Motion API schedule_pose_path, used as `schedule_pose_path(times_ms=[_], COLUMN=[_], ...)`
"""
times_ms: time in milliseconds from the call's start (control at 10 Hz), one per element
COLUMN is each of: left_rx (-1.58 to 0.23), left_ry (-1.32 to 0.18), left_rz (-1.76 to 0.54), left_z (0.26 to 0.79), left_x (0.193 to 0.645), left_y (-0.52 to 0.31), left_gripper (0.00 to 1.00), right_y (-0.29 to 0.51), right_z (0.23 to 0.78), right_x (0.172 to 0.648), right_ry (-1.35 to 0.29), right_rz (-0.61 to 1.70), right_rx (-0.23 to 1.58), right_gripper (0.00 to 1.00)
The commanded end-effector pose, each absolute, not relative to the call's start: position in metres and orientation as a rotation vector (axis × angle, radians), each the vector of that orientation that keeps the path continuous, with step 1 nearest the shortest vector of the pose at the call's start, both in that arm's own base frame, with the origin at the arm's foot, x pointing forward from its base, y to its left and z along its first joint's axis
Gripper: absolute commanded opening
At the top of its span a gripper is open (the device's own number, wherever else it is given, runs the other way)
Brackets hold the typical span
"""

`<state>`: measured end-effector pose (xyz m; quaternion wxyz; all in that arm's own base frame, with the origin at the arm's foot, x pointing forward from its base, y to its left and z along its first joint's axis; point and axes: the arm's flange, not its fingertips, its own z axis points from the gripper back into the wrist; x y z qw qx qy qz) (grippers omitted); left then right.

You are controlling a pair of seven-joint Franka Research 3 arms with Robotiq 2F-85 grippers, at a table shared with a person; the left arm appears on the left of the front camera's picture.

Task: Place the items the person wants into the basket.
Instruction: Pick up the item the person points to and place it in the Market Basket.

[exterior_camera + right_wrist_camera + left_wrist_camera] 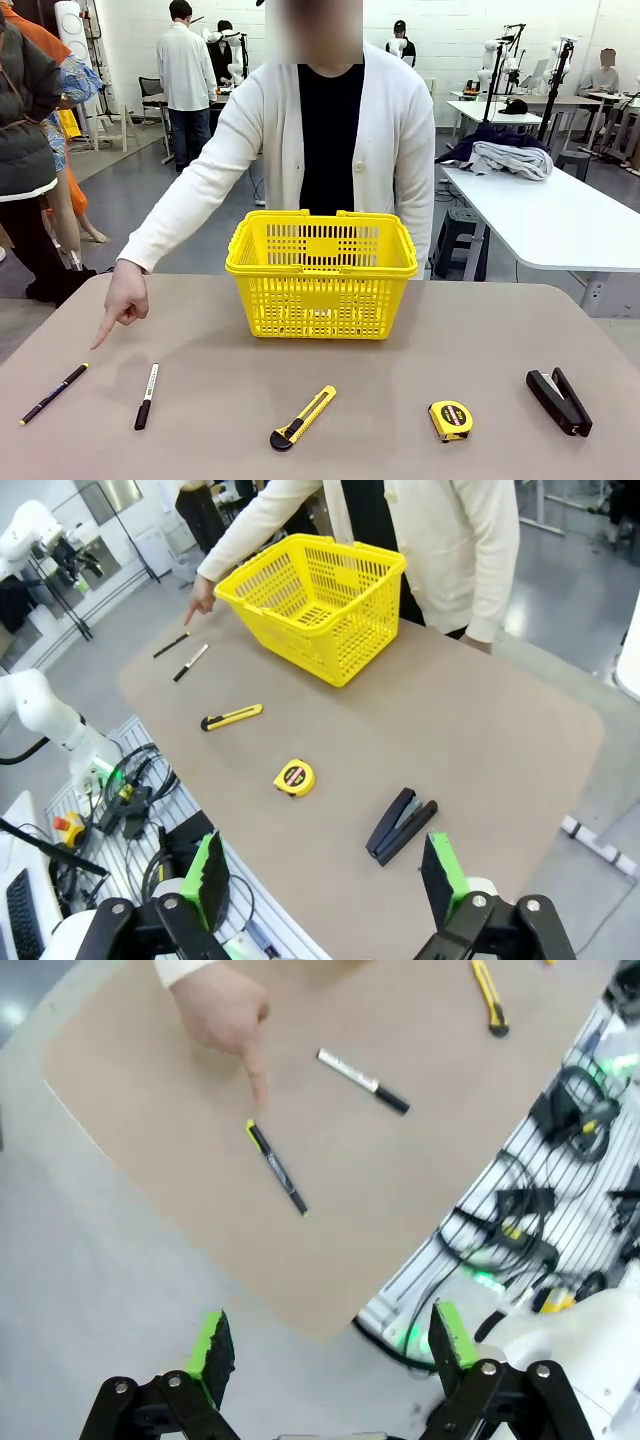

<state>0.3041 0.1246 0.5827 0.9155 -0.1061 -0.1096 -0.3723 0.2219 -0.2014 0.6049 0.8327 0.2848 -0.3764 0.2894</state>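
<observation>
Both wide, empty: left gripper [329, 1341], right gripper [325, 868]. Person's hand [127, 296] points at thin black pen [54, 392]; I may mis-pick neighbouring white-labelled black marker [147, 396].

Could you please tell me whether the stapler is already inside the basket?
No, the stapler lies on the table near its right edge, well apart from the basket.
</observation>
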Motion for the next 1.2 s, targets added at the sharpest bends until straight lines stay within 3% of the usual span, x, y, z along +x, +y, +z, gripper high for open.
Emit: schedule_pose_path(times_ms=[0,600,1100], left_rx=[-0.095,0.021,0.083], left_ry=[-0.149,-0.194,-0.067], left_rz=[-0.825,-0.735,-0.769], left_z=[0.553,0.439,0.394], left_x=[0.309,0.317,0.330], left_y=[0.102,0.038,0.001], left_gripper=[1.00,1.00,1.00], right_y=[-0.202,-0.202,-0.202], right_z=[0.607,0.607,0.607], right_x=[0.223,0.223,0.223], right_ry=[-0.813,-0.813,-0.813], right_rz=[0.626,0.626,0.626], right_rx=[0.620,0.620,0.620], right_gripper=[1.00,1.00,1.00])
